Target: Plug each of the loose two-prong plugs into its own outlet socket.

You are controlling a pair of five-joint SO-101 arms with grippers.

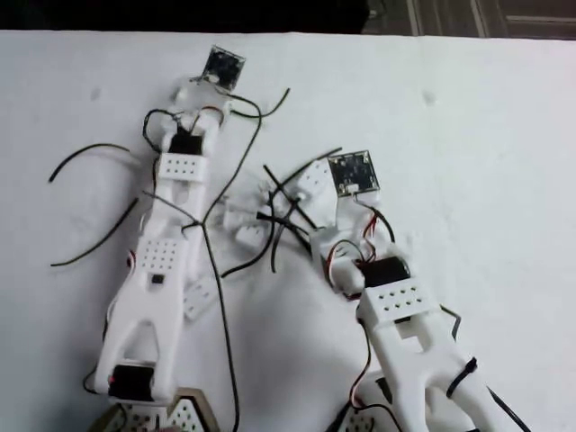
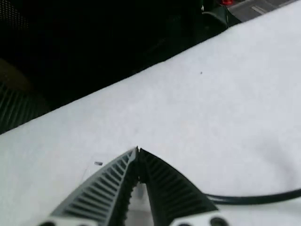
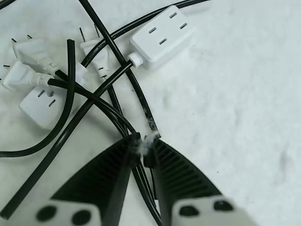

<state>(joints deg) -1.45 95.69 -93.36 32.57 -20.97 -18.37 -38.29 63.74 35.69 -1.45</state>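
Observation:
My right gripper [image 3: 142, 147] has whitish fluff at its fingertips and is above black cables in the tangle at the table's middle. Beyond its tips lies a white outlet socket [image 3: 162, 35] with its slots facing up, and a second socket [image 3: 40, 101] farther off. Three loose white two-prong plugs [image 3: 96, 52] [image 3: 33, 49] [image 3: 19, 75] lie among the cables beside them. In the high view this cluster [image 1: 252, 220] sits between the arms. My left gripper [image 2: 138, 151] rests near the table's far edge, fingertips touching; a white sliver shows between the fingers lower down.
Black cables [image 1: 99, 234] trail loose across the left of the table. One black cable [image 2: 254, 197] runs out from behind my left gripper. The far table edge [image 2: 141, 70] drops to dark floor. The table's right side [image 1: 486, 162] is bare white.

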